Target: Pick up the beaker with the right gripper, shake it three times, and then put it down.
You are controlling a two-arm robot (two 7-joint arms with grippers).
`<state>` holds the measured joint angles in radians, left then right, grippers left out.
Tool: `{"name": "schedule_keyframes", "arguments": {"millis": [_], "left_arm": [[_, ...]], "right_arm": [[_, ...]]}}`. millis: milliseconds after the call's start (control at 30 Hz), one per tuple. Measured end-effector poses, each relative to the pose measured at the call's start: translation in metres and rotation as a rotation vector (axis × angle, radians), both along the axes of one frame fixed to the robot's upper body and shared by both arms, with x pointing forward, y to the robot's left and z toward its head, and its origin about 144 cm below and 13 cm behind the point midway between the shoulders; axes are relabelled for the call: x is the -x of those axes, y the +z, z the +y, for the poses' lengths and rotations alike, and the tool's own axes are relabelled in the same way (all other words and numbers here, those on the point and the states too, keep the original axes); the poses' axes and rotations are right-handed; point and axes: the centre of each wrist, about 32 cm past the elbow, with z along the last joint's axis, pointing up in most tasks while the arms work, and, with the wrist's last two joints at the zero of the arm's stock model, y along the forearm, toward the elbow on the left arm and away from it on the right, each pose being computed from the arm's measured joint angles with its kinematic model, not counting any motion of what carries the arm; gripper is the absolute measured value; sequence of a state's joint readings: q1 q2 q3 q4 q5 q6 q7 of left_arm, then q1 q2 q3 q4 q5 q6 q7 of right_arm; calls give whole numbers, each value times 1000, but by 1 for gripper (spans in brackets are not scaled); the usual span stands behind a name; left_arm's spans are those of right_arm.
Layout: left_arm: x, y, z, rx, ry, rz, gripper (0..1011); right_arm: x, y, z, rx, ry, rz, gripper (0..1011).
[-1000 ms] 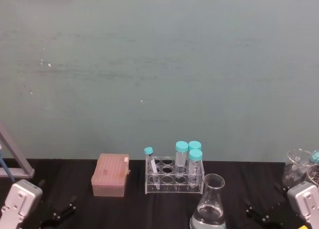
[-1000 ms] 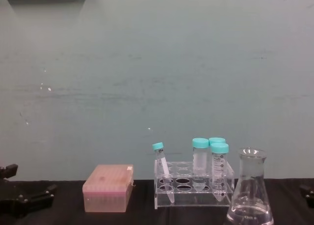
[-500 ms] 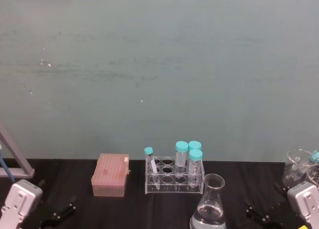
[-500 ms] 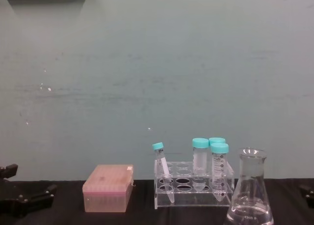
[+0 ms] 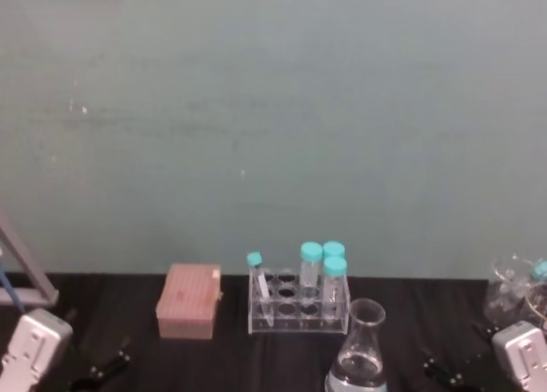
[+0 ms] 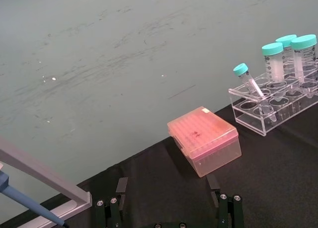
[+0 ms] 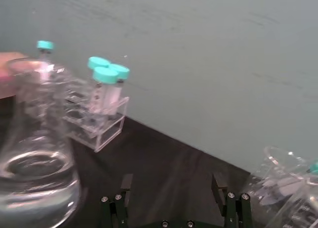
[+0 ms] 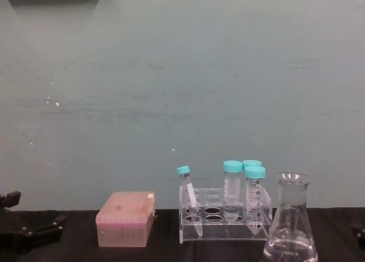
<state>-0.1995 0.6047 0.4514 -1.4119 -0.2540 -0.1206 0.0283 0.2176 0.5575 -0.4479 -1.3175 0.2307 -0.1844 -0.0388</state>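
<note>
The beaker [image 5: 359,351], a clear conical flask with a little liquid, stands on the black table in front of the tube rack, right of centre. It also stands at the lower right of the chest view [image 8: 291,225] and looms large at one edge of the right wrist view [image 7: 34,163]. My right gripper [image 7: 174,200] [image 5: 444,373] is open and empty, low over the table to the right of the beaker, apart from it. My left gripper [image 6: 169,204] is open and parked at the near left [image 5: 101,371], also in the chest view [image 8: 31,233].
A clear rack [image 5: 297,302] holds several teal-capped tubes behind the beaker. A pink tip box [image 5: 189,301] sits left of it. Other clear glassware [image 5: 513,285] stands at the far right. A grey stand with a blue pipette [image 6: 35,186] is at the far left.
My right gripper has sunk slightly at the lower right of the head and chest views. The beaker and the left arm have not moved.
</note>
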Motion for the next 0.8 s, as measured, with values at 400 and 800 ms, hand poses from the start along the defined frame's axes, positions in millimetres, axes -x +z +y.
{"name": "schedule_keyframes", "arguments": {"millis": [400, 800], "left_arm": [[0, 0, 0, 0, 0, 0, 1000], [0, 0, 0, 0, 0, 0, 1000]], "right_arm": [[-31, 20, -2, -33, -49, -111, 1000], [-37, 60, 5, -204, 31, -242, 1000]]}}
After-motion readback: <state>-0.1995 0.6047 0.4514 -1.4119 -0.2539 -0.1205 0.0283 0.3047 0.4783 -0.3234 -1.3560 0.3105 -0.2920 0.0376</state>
